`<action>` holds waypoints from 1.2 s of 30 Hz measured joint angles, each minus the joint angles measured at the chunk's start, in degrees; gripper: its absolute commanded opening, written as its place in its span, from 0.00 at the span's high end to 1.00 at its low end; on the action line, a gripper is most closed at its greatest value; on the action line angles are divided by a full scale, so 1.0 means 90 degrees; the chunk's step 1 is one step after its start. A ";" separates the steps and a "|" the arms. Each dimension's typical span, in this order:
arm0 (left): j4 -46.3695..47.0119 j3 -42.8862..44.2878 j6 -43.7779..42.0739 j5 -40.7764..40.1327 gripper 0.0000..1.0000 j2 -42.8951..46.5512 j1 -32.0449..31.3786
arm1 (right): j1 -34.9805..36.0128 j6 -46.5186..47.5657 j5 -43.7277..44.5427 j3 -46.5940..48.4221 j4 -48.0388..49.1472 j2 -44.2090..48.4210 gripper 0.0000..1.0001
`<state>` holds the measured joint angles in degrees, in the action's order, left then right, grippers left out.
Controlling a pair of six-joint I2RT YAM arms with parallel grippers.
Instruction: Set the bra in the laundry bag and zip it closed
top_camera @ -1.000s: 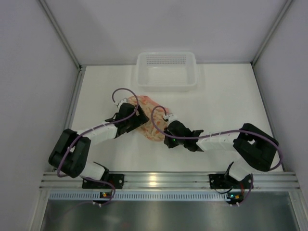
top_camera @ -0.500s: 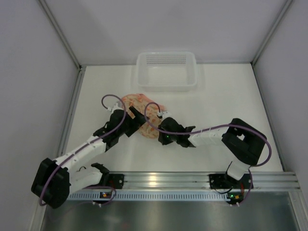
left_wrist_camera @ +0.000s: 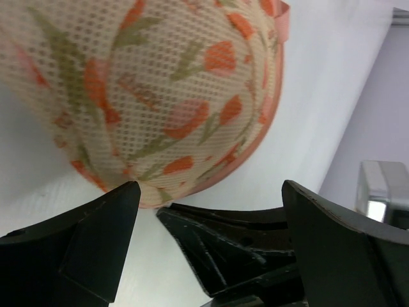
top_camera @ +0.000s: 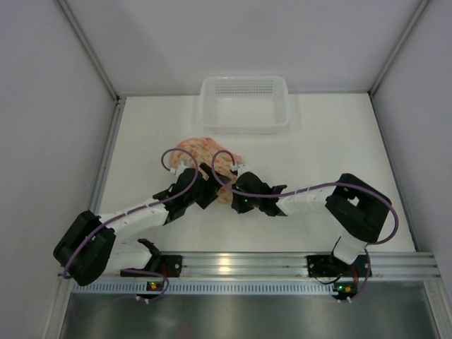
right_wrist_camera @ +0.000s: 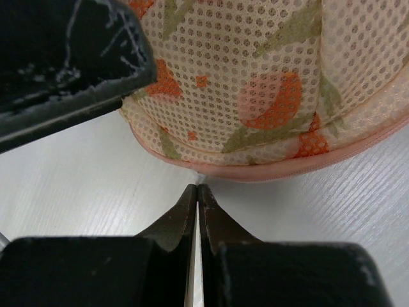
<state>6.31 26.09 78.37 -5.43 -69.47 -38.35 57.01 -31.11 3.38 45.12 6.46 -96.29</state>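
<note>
Only wrist views reveal right fingers [right_wrist_camera: 182,217] pressed together, left fingers [left_wrist_camera: 83,243] apart.

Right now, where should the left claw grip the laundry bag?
Grip the laundry bag by its coral seam rim, coming down low to the table: the open left claw sits above it, and the rounded mesh dome above offers little to pinch.

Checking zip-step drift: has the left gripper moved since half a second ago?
Yes. The left gripper has backed away from the white basket, down the top view and slightly right.
</note>
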 measured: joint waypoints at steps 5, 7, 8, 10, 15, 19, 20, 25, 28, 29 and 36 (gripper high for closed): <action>0.0240 0.0146 0.0112 -0.0024 0.01 -0.0068 -0.0143 | 0.0000 0.0000 -0.0005 -0.0002 0.0015 0.0000 1.00; 0.0323 0.0151 0.0119 -0.0066 0.01 -0.0138 -0.0194 | 0.0000 0.0000 -0.0005 -0.0002 0.0024 0.0000 1.00; 0.0362 0.0160 0.0119 -0.0112 0.01 -0.0226 -0.0221 | 0.0000 0.0000 -0.0005 -0.0002 0.0029 0.0000 1.00; 0.0466 0.0165 0.0131 -0.0158 0.01 -0.0435 -0.0250 | 0.0000 0.0000 -0.0005 -0.0002 0.0029 0.0000 1.00; 0.0986 0.0172 0.0274 -0.0192 0.01 -0.1217 -0.0294 | 0.0000 0.0002 0.0036 -0.0002 0.0007 0.0000 1.00; 0.1367 0.0078 0.0588 -0.0389 0.01 -0.1365 -0.0367 | -0.0002 0.0005 0.0175 -0.0002 -0.0032 0.0000 1.00; 0.1379 0.0061 0.0658 -0.0427 0.01 -0.1350 -0.0372 | -0.0002 0.0005 0.0192 -0.0002 -0.0036 0.0000 1.00; 0.0930 0.0053 0.0816 -0.0733 0.01 -0.1076 -0.0413 | -0.0090 0.0073 0.0291 -0.0002 -0.0078 0.0017 1.00; 0.0515 0.0053 0.0831 -0.0959 0.01 -0.0835 -0.0423 | -0.0245 0.0160 0.0304 -0.0005 -0.0163 0.0058 1.00; 0.0291 0.0053 0.0831 -0.1105 0.01 -0.0726 -0.0420 | -0.0325 0.0185 0.0325 -0.0005 -0.0192 0.0070 1.00; 0.0080 0.0068 0.0840 -0.1290 0.01 -0.0731 -0.0420 | -0.0784 0.0442 0.0423 0.0000 -0.0189 0.0073 1.00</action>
<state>7.03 26.70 85.93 -17.04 -76.05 -42.13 49.95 -27.14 7.18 45.12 4.75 -95.64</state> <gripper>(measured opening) 0.983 0.007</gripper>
